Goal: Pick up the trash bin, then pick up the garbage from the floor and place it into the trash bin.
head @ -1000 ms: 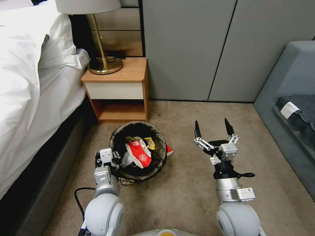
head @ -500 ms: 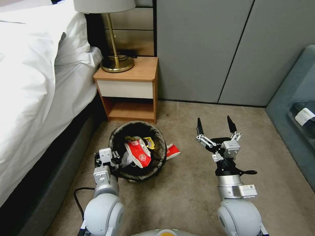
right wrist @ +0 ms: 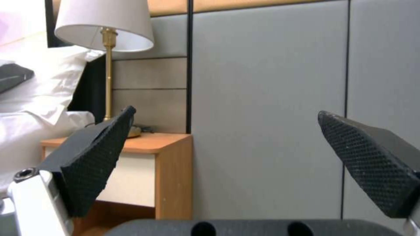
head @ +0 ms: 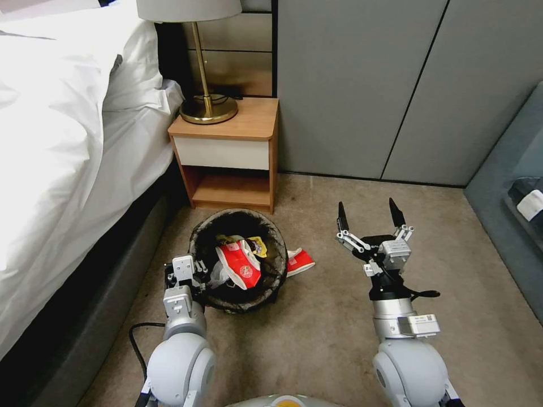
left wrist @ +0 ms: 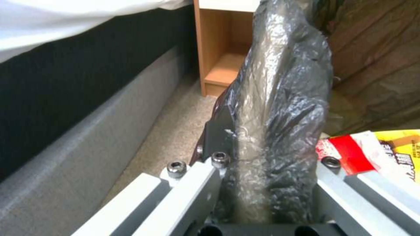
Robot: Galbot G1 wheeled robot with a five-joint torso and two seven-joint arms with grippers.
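Note:
The trash bin (head: 196, 244), lined with a dark crinkly bag, is at lower centre in the head view. It holds garbage, with a red-and-white wrapper (head: 240, 270) on top. My left gripper (head: 197, 276) is shut on the bin's near-left rim. The left wrist view shows the bagged rim (left wrist: 280, 98) pinched in that gripper (left wrist: 267, 160), with a red-and-yellow wrapper (left wrist: 350, 152) just inside. Another red-and-white wrapper (head: 300, 262) lies on the carpet right of the bin. My right gripper (head: 367, 217) hangs open and empty farther right, and its black fingers (right wrist: 100, 147) are spread wide.
A bed (head: 62, 169) with white bedding runs along the left. A wooden nightstand (head: 229, 155) with a brass lamp (head: 206, 107) stands behind the bin. Grey wall panels (head: 362, 85) close the back, and a grey seat (head: 509, 186) is at the right. Carpet stretches between them.
The camera has shifted, so the bed, nightstand and wall sit farther right in the picture. More of the floor wrapper shows beside the bin. Both grippers keep their states.

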